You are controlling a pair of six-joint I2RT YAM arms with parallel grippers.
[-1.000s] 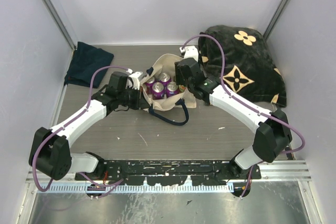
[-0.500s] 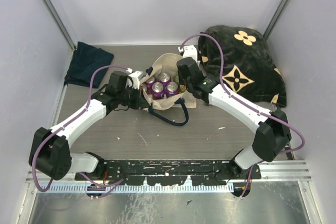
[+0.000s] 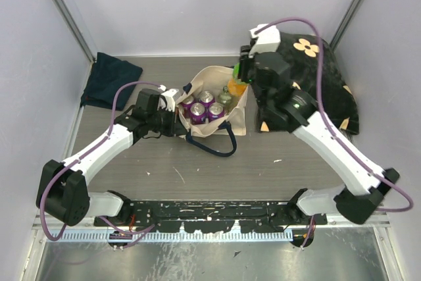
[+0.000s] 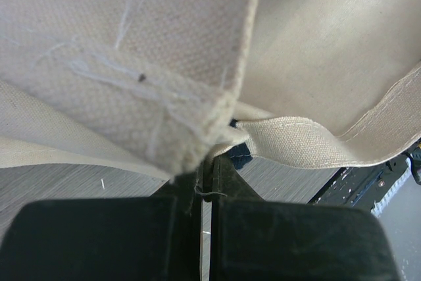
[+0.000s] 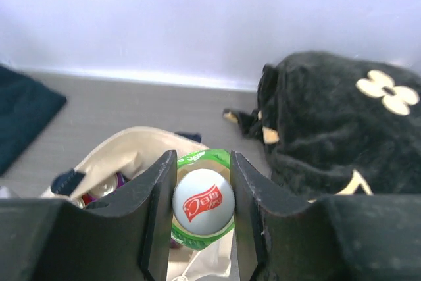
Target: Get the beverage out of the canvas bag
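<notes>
Beverage bottle [image 3: 236, 82]: held by right gripper [image 5: 202, 162] in part-closed jaws above canvas bag [image 3: 237, 122], nearly clear by appearance; set-down outstanding. Left gripper [image 4: 212, 166]: clamped shut on bag rim.

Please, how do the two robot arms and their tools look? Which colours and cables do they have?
The left arm and right arm have white link covers and black joints; a purple cable loops along each. The left tool and right tool have flat black fingers.

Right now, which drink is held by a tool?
The white-capped bottle with the green label, clamped in the right tool; the purple cans sit in the canvas bag.
</notes>
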